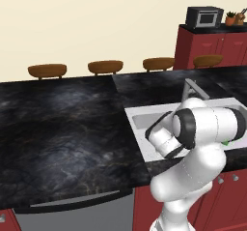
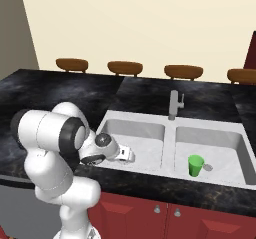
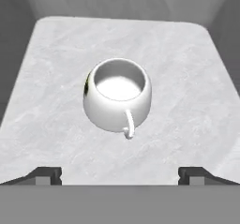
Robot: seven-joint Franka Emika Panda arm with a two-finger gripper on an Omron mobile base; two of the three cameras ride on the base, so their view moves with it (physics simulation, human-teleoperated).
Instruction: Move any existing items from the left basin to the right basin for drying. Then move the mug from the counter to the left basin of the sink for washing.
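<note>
The squat white mug [image 3: 117, 96] stands upright on the pale floor of the left basin [image 2: 142, 133], its handle turned toward the hand camera. My gripper [image 3: 120, 174] is open and hangs just over that basin, fingers wide apart, nothing between them and the mug a little beyond the tips. From the right base camera the hand [image 2: 125, 154] reaches over the sink's front rim. The green cup [image 2: 195, 165] stands upright in the right basin [image 2: 222, 148]; a green sliver of the cup [image 1: 225, 142] peeks out behind my forearm.
The grey faucet [image 2: 173, 104] rises behind the divider between the two bowls. Black marble counter [image 1: 62, 128] spreads left of the sink rim [image 1: 144, 110]. Brown stools [image 2: 125, 67] line the far side. A microwave [image 1: 204, 17] sits on red cabinets at the back right.
</note>
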